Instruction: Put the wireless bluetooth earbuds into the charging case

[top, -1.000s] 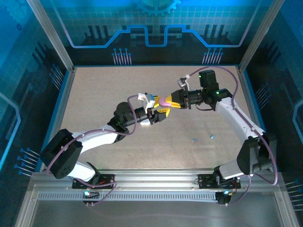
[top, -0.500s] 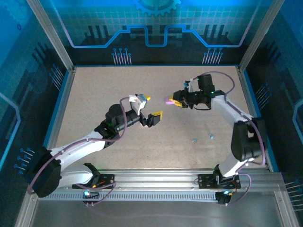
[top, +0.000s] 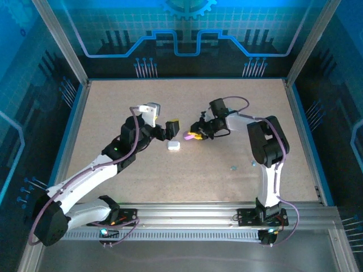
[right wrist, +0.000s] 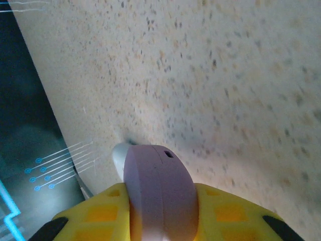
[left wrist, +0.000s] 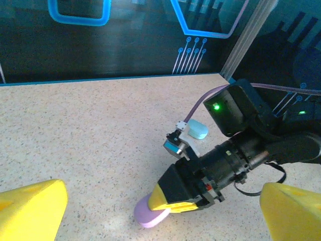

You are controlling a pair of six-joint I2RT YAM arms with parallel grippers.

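Observation:
A purple pebble-shaped charging case point(top: 186, 136) is clamped edge-on between the yellow fingers of my right gripper point(top: 193, 135), low over the tabletop. The left wrist view has this case point(left wrist: 149, 217) at or just above the surface. From the right wrist, the case point(right wrist: 159, 193) sits between the pads point(right wrist: 235, 213). My left gripper point(top: 172, 126) is open and empty just left of it, its wide-spread yellow fingers point(left wrist: 31, 211) apart from the case. A white case point(top: 173, 145) lies on the table below the left gripper. Two tiny teal earbuds point(top: 233, 168) lie loose at the right.
A light teal case point(left wrist: 196, 129) rests on the table behind the right arm. A second teal earbud point(top: 253, 164) lies near the right arm's upright link. A blue-edged wall point(top: 74, 122) and metal frame enclose the speckled table point(top: 119, 102).
My left gripper opened wide and drew back to the left. My right arm folded down and carried the purple case left and down to the table. The white case came into view.

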